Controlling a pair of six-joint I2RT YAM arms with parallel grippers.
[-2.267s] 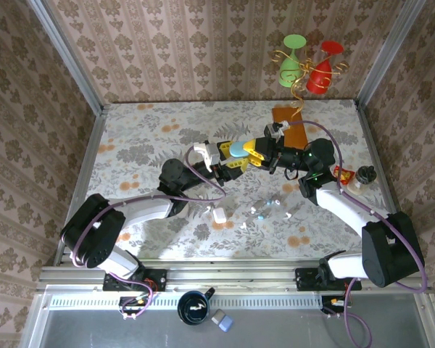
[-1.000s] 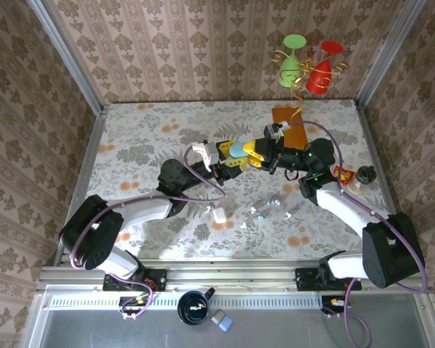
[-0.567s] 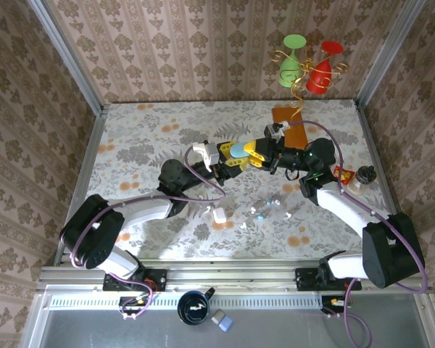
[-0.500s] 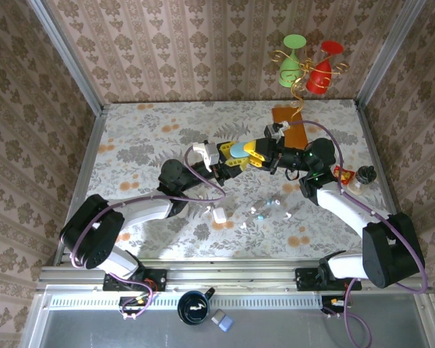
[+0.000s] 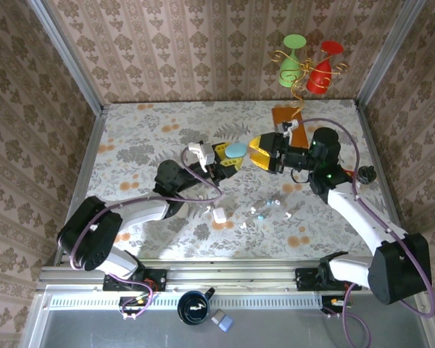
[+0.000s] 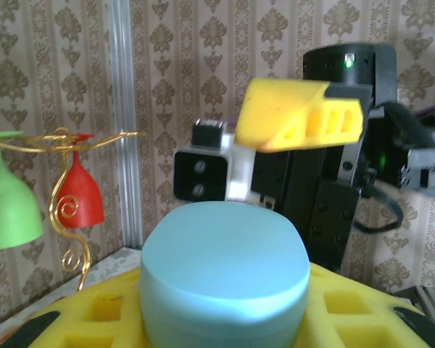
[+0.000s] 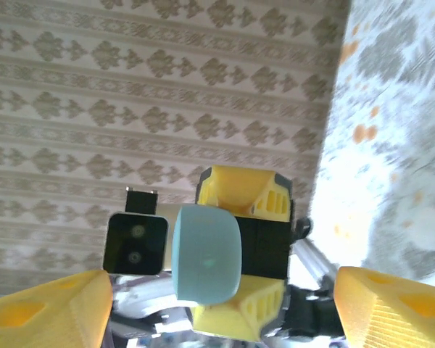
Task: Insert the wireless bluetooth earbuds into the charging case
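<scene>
Floral bench (image 5: pixel 130 145) under both arms, which are raised and meet over its far middle. Green glass (image 5: pixel 291 61) and red glass (image 5: pixel 322 69) hang on a gold wire stand at the far right corner. They also show at the left of the left wrist view.

Left tool (image 5: pixel 228 156) is up off the bench, its yellow fingers clamped on the light-blue charging case (image 5: pixel 236 150). In the left wrist view the case (image 6: pixel 225 283) sits between the yellow pads like a round pebble, and I can't tell if its lid is open.

Right tool (image 5: pixel 263 152) faces it from the right, near but apart, fingers spread wide and holding nothing. Its wrist view looks straight at the case (image 7: pixel 205 254).

White case (image 5: pixel 219 214) lies on the bench, nearer the bases, below the left tool.

The wireless bluetooth earbuds (image 5: pixel 263 211) are loose on the bench just right of the white case – a small scatter of white and bluish bits, none in the blue case that I can see
</scene>
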